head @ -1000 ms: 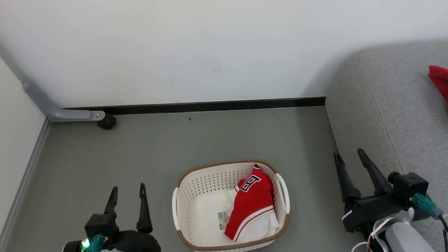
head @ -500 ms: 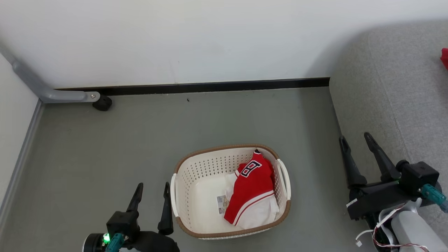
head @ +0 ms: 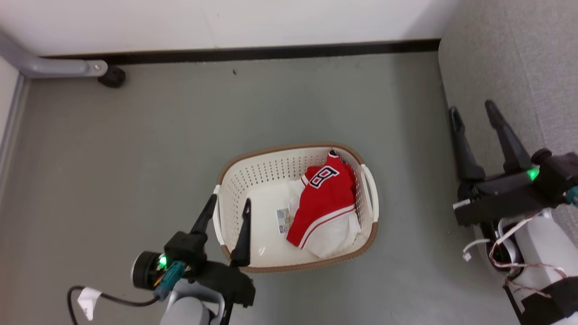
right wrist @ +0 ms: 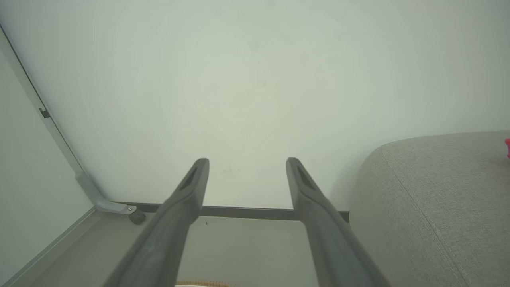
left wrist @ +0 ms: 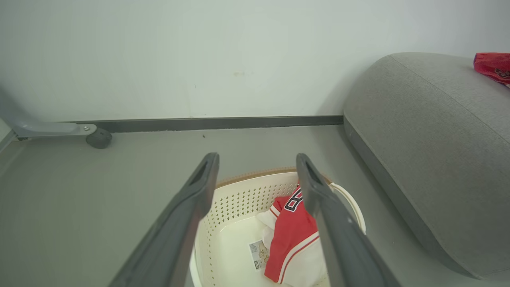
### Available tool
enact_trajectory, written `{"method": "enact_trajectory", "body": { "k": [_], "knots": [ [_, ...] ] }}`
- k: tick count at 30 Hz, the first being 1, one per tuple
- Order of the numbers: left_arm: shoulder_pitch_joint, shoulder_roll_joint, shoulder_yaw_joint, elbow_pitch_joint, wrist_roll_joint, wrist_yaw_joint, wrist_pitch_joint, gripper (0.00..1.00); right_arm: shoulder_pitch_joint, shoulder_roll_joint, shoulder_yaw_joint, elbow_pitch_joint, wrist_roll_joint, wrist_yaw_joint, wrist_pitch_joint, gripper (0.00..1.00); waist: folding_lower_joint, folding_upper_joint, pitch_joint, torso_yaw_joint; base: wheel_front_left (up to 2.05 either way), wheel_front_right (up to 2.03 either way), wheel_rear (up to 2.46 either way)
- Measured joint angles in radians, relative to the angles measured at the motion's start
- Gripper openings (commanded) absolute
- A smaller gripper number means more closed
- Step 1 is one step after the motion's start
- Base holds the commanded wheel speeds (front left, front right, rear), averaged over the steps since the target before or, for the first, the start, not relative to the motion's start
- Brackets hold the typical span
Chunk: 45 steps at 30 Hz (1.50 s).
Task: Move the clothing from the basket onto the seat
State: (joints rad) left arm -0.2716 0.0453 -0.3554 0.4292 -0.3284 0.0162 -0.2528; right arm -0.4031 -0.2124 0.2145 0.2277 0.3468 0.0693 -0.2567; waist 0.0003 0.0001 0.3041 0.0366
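Red-and-white clothing [head: 325,203] bunched at 3 o'clock inside the basket [head: 289,149], looks just dumped there. Left hand [head: 229,199] wide and empty over the basket's 9 o'clock rim, guessing to line up a grab. Right hand [head: 472,107] wide too, holding nothing, moving at 3 o'clock by the seat [head: 519,54]. Count: one basket, one garment in it, one red piece [left wrist: 492,65] already on the seat, two hands.

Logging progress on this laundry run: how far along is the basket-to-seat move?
Done: one red garment lies on the seat. In hand: nothing; the left gripper hovers open at the basket rim, the right gripper open near the seat. Left: the numbered red garment in the basket.
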Motion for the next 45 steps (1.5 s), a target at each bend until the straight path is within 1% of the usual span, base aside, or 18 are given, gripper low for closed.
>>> {"method": "enact_trajectory", "body": {
  "k": [9, 10, 15, 19, 22, 31, 39, 45],
  "knots": [
    [-0.124, -0.002, -0.114, 0.026, -0.084, -0.007, 0.000, 1.00, -0.142, -0.009, 0.004, -0.059, -0.023, 0.006, 0.000, 1.00, 0.0000, 0.0001, 0.126, -0.019, 0.00, 0.00, 0.00],
    [-0.124, -0.002, -0.114, 0.026, -0.084, -0.007, 0.000, 1.00, -0.142, -0.009, 0.004, -0.059, -0.023, 0.006, 0.000, 1.00, 0.0000, 0.0001, 0.126, -0.019, 0.00, 0.00, 0.00],
    [-0.200, -0.002, -0.148, 0.068, -0.110, -0.009, 0.000, 1.00, -0.210, -0.018, 0.006, -0.097, -0.035, 0.011, 0.000, 1.00, 0.0000, 0.0001, 0.195, -0.042, 0.00, 0.00, 0.00],
    [-0.272, -0.002, -0.168, 0.118, -0.111, -0.025, 0.000, 1.00, -0.253, -0.025, 0.003, -0.129, -0.035, 0.012, 0.000, 1.00, 0.0000, 0.0001, 0.251, -0.065, 0.00, 0.00, 0.00],
    [-0.331, -0.003, -0.170, 0.157, -0.110, -0.027, 0.005, 1.00, -0.276, -0.027, -0.001, -0.152, -0.035, 0.015, 0.000, 1.00, -0.0001, 0.0002, 0.293, -0.083, 0.00, 0.00, 0.00],
    [-0.488, -0.005, -0.172, 0.267, -0.099, -0.071, 0.042, 1.00, -0.379, -0.028, -0.025, -0.227, -0.035, 0.019, 0.000, 1.00, -0.0001, 0.0002, 0.423, -0.133, 0.00, 0.00, 0.00],
    [-0.556, 0.001, -0.164, 0.366, -0.098, -0.087, 0.054, 1.00, -0.481, -0.027, -0.025, -0.274, -0.035, 0.021, -0.001, 1.00, -0.0002, 0.0002, 0.527, -0.169, 0.00, 0.00, 0.00],
    [-0.624, 0.015, -0.163, 0.420, -0.091, -0.097, 0.058, 1.00, -0.556, -0.022, -0.021, -0.298, -0.038, 0.025, -0.001, 1.00, -0.0001, 0.0002, 0.589, -0.192, 0.00, 0.00, 0.00]
  ]
}}
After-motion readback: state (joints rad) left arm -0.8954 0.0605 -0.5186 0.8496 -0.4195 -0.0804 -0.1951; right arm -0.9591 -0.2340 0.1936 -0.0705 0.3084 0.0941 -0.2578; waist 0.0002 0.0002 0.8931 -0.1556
